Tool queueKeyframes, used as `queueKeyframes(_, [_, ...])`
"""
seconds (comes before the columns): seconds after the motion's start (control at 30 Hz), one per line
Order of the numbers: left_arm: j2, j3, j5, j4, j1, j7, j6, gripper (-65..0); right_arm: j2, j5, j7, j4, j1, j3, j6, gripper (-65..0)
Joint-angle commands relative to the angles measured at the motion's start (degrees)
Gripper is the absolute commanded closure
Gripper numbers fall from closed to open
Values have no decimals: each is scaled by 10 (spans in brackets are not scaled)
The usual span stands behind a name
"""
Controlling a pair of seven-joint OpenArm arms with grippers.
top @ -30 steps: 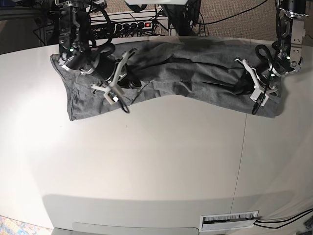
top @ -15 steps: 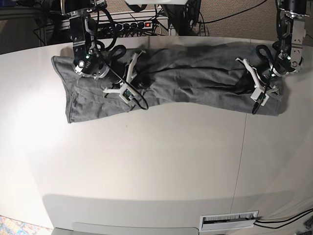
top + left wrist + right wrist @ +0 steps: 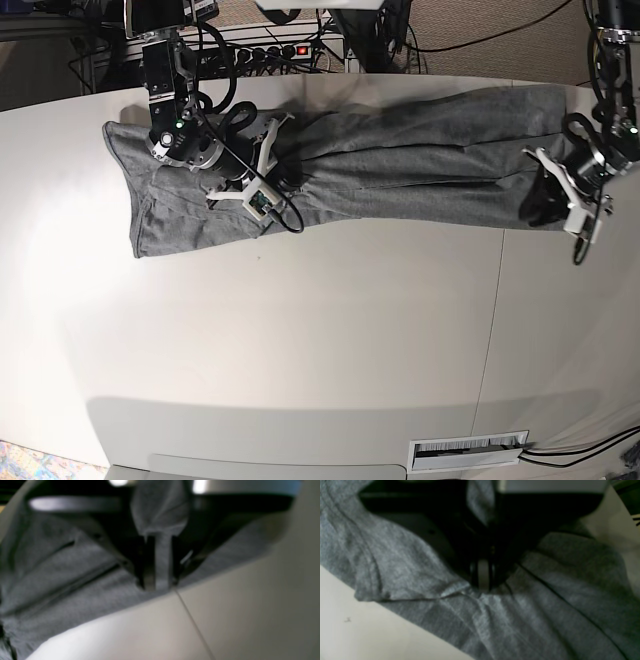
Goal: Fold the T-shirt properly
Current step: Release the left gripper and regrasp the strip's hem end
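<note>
the t-shirt [image 3: 350, 165] lies stretched sideways across the far part of the table [image 3: 300, 340]. right gripper [image 3: 262, 165] sits on the cloth near the base view's left end, left gripper [image 3: 570, 195] at its right end by the table edge. power strip [image 3: 275, 50] sits behind the table.

Closed right gripper [image 3: 483, 586] pinching rumpled grey T-shirt [image 3: 402, 562] fabric

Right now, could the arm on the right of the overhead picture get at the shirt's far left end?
Probably not. The left gripper sits at the T-shirt's opposite end, and the right gripper stands between, its jaws shut on the fabric.
</note>
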Motion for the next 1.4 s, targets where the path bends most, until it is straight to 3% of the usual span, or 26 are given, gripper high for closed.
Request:
queueKeyframes(0.0, [-11, -19, -15, 8, -3, 7, -1, -134, 5, -30, -23, 1, 2, 2, -8, 0])
queueKeyframes(0.13, [-11, -60, -20, 8, -2, 79, -1, -138, 5, -48, -24, 1, 3, 9, -8, 0])
queueKeyframes(0.23, [-11, -65, -20, 7, -2, 129, 2, -216, 5, -48, -24, 1, 3, 26, -8, 0])
queueKeyframes(0.33, [-11, -65, -20, 7, -3, 191, 40, -288, 5, -48, -24, 1, 3, 47, -8, 0])
queueKeyframes(0.57, [-11, -65, -67, 6, -2, 289, 73, -290, 5, -35, -24, 1, 3, 66, -8, 0])
queueKeyframes(0.73, [-11, -65, -113, -13, -2, 298, 81, -290, 5, -28, -27, 1, 3, 66, -8, 0])
queueKeyframes(0.93, [-11, -65, -145, -116, -2, 280, 74, -290, 5, -28, -44, 1, 3, 66, -8, 0])
queueKeyframes(1.1, [-11, -65, -234, -183, -2, 285, 43, -290, 5, -28, -43, 1, 3, 66, -8, 0])
queueKeyframes(1.27, [-11, -65, -355, -192, -2, 349, 10, -287, 5, -28, -43, 1, 3, 66, -8, 0])
queueKeyframes(1.37, [-11, -65, -369, -192, -2, 358, 0, -256, 5, -28, -43, 1, 3, 66, -8, 0])
